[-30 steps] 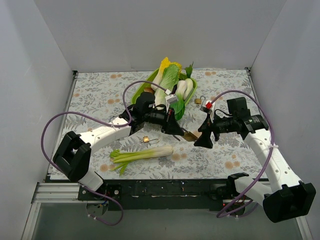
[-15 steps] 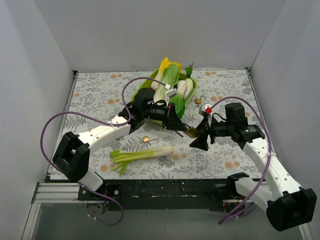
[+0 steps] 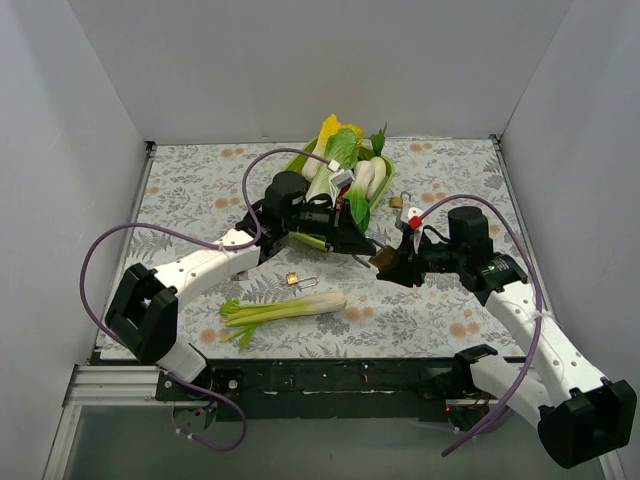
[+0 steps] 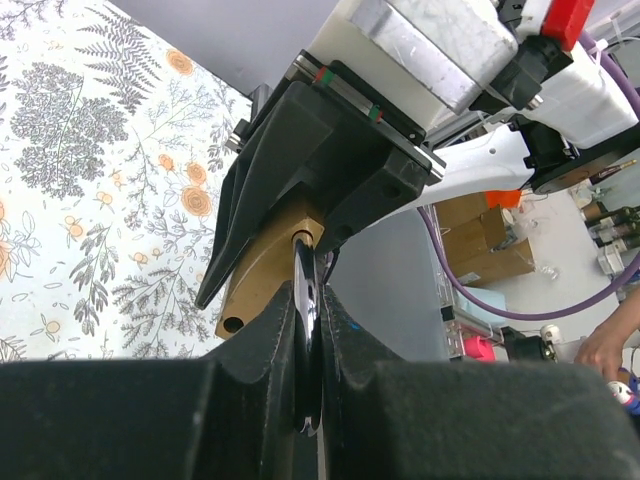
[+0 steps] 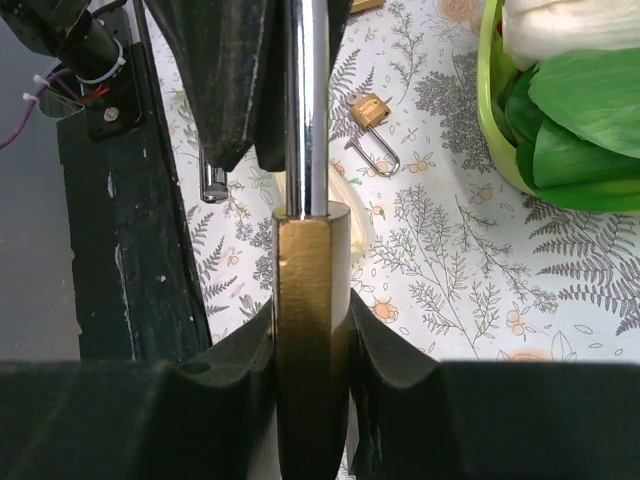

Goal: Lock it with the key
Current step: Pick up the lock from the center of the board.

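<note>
1. Top external: padlock (image 3: 383, 258) off the counter (image 3: 200, 190), just in front of green basket (image 3: 384, 189), between both hands.
2. Right hand (image 5: 312, 325): clamped on brass body, shackle upward.
3. Left hand (image 4: 308, 330): narrow, pinching padlock's shackle.
4. Second padlock (image 3: 294, 280): on counter, left-front of basket.

In the left wrist view the shackle (image 4: 306, 300) shows only as a thin sliver between the left gripper's fingers (image 4: 150, 410), its near end buried between them. The right gripper's fingers (image 4: 290, 150) cover the lower body of the padlock (image 4: 262, 270). In the right wrist view the shackle runs off the top edge, and the padlock's lower body disappears between the pads (image 5: 150, 420). Whether a key sits in the padlock cannot be told.
</note>
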You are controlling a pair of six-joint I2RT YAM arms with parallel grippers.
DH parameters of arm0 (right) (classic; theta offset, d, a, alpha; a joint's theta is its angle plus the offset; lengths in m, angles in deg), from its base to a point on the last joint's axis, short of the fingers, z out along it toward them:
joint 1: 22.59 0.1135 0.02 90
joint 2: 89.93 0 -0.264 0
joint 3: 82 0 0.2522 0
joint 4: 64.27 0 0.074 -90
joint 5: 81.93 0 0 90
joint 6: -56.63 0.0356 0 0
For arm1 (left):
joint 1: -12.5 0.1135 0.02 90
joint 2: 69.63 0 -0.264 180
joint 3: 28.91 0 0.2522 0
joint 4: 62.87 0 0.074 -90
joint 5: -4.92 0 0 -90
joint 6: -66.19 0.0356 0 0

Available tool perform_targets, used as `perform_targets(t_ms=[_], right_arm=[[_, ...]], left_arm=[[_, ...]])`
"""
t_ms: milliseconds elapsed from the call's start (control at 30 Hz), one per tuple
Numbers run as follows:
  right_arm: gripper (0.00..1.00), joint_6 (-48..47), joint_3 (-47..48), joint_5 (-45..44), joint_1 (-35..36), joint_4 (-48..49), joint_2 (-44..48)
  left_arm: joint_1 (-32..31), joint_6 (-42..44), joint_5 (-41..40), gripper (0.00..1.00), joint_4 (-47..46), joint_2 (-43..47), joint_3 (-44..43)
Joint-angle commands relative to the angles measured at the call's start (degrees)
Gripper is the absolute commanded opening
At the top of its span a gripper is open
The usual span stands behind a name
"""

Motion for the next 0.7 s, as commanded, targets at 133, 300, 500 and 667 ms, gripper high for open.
perform_targets(t_ms=[133,300,500,667], right_arm=[[0.01,2.69,3.60,2.66,-0.01,0.60,1.31],[0.01,2.33,5.89,5.56,-0.01,-4.85,-0.62],[0.01,3.12,7.56,7.50,-0.10,-6.18,-1.06],[0.01,2.87,8.35,9.87,-0.01,-5.73,-1.06]], left_arm=[[-0.43,5.55,2.16,0.15,0.66,1.98,-3.16],[0.89,19.78,1.10,0.51,11.04,3.21,-5.36],[1.33,38.61,-0.04,0.58,25.47,6.90,-5.19],[0.98,40.38,-0.22,0.59,28.02,7.53,-5.01]])
